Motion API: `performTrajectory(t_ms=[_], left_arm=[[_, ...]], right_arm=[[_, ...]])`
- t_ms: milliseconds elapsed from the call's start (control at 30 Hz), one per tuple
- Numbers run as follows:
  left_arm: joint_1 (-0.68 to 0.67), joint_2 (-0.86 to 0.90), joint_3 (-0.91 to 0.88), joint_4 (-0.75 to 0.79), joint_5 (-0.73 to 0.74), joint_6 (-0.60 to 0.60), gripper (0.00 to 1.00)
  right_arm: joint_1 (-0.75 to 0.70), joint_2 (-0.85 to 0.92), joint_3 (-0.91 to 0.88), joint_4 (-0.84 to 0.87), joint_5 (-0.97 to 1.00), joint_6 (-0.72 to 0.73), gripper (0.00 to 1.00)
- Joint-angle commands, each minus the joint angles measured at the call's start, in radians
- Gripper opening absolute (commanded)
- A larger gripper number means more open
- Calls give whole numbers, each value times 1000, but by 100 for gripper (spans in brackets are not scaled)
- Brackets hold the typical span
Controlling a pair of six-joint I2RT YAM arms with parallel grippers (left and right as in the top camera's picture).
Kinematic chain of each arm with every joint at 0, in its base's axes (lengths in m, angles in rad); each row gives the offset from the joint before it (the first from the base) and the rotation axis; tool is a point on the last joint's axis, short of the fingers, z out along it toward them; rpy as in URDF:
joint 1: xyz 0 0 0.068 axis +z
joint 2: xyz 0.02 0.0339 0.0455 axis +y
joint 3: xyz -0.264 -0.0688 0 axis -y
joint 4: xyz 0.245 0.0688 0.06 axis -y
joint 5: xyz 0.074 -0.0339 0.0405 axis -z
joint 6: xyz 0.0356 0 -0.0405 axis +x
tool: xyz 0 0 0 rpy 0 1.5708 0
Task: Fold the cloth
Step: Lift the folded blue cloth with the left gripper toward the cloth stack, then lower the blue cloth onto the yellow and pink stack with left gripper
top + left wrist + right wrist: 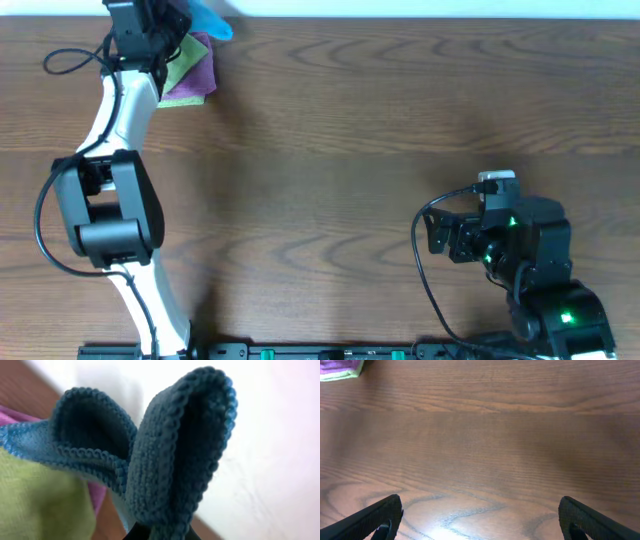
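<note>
The work stood at the stacking step, by my judgement: placing the blue cloth on the pile of cloths. The left tool (pixel 172 22) was closed on a bunched edge of the bright sky-blue soft knitted cloth (pixel 175 460), at the far left corner of the brown wood-grain desk (pixel 350 130). The blue cloth sat beside and partly over a lime-green folded cloth (pixel 40 505) and a purple folded cloth (pixel 200 82). The right tool (pixel 480 517) hung open over bare desk on the near right, well apart from all three and holding nothing.

The next move probably called for laying the blue cloth on top of the green and purple ones at the far left. The right tool would likely stay still.

In the left wrist view the blue cloth rose from the jaws in two rounded loops, its hemmed edge curling over the top. As gathered, its long axis ran straight out along the tool's own line. From overhead its free end pointed to the right and slightly toward the near side. How the rest lay could not be told, since the arm covered it.
</note>
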Motion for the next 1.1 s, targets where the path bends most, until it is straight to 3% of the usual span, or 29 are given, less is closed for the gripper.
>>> performTrajectory(t_ms=[0,233,833,1067], left_arm=[[16,14,27,-24,-27,57,6],[27,15,26,-106,-76,126,6],[79,15,26,-299,-126,137,6],[85,15,26,-348,-156,202,6]], right_arm=[[-8,-5,-6,0,-5,14,99],[-8,-5,-6,0,-5,14,99],[-8,-5,-6,0,-5,14,99],[-8,-5,-6,0,-5,14,99]])
